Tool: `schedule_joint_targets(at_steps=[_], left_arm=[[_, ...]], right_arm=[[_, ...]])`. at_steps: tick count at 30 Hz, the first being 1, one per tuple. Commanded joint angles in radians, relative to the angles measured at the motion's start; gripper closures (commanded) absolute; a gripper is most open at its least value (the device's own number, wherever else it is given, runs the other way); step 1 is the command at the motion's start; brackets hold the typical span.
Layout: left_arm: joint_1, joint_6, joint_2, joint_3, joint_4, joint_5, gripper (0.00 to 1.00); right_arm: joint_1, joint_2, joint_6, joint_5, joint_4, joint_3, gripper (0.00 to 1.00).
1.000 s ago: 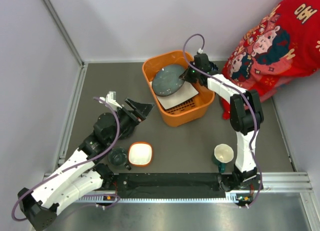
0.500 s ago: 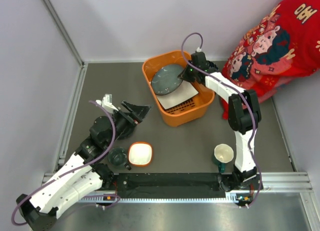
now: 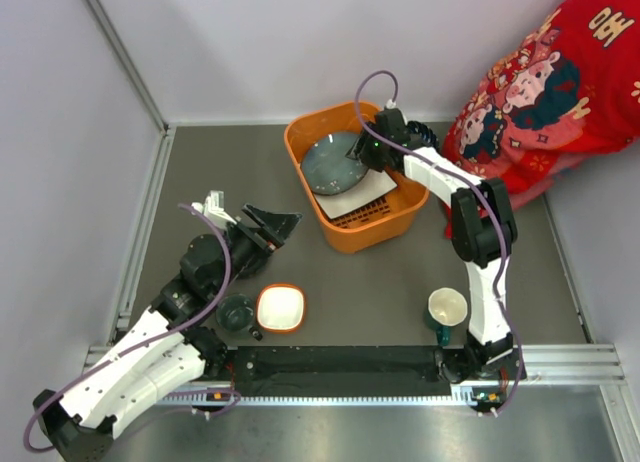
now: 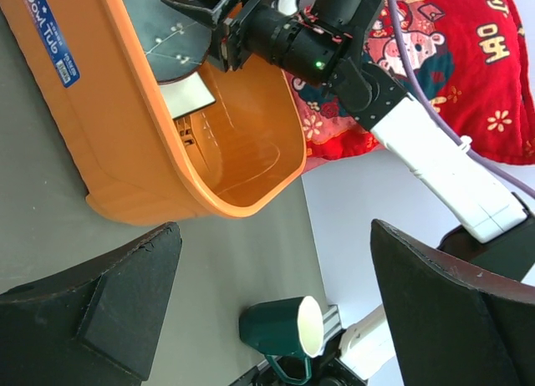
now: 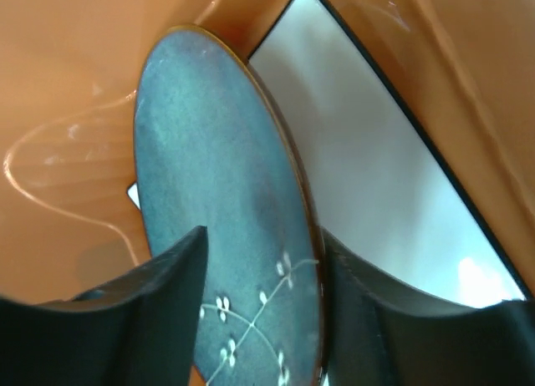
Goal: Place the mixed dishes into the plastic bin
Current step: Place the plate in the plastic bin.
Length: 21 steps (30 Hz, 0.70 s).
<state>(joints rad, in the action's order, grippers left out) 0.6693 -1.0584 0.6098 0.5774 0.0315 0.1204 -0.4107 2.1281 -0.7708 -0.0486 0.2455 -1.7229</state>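
The orange plastic bin [image 3: 372, 232] stands at the back middle of the table. In it a white square plate [image 3: 365, 193] lies flat, and the round blue-grey plate [image 3: 330, 164] leans tilted over it. My right gripper [image 3: 358, 154] reaches into the bin, its jaws open and straddling the round plate's rim [image 5: 261, 244]. The plate's face [image 5: 209, 152] fills the right wrist view, beside the white plate [image 5: 368, 169]. My left gripper [image 3: 268, 225] hangs open and empty left of the bin [image 4: 125, 152]. On the table sit an orange bowl [image 3: 281, 308], a dark teal cup [image 3: 237, 313] and a mug [image 3: 447, 308].
A red printed cloth hangs at the back right, close to the bin. A metal rail [image 3: 560, 360] runs along the near edge. Grey walls close in the left side and the back. The mug [image 4: 280, 326] stands near the right arm's base.
My right gripper has opened around the round plate's rim. The plate has tipped lower into the bin. The left arm has barely moved.
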Motion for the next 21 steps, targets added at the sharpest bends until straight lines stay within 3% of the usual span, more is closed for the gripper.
schedule_joint_targets(at_steps=[1,6,18,21], left_arm=[[-0.007,-0.012,-0.021,-0.01,-0.01,-0.001,0.01],[-0.007,-0.021,-0.028,-0.024,-0.013,-0.001,0.01],[-0.007,-0.023,-0.028,-0.024,-0.018,-0.01,0.01],[-0.007,-0.025,-0.031,-0.024,-0.018,-0.014,0.01]], right_arm=[[0.0,0.016,-0.022,0.001,-0.04,-0.043,0.42],[0.0,0.032,-0.021,-0.002,-0.034,-0.049,0.31],[0.0,0.066,0.007,0.079,0.07,-0.084,0.25],[0.0,0.067,0.011,0.101,0.096,-0.093,0.19]])
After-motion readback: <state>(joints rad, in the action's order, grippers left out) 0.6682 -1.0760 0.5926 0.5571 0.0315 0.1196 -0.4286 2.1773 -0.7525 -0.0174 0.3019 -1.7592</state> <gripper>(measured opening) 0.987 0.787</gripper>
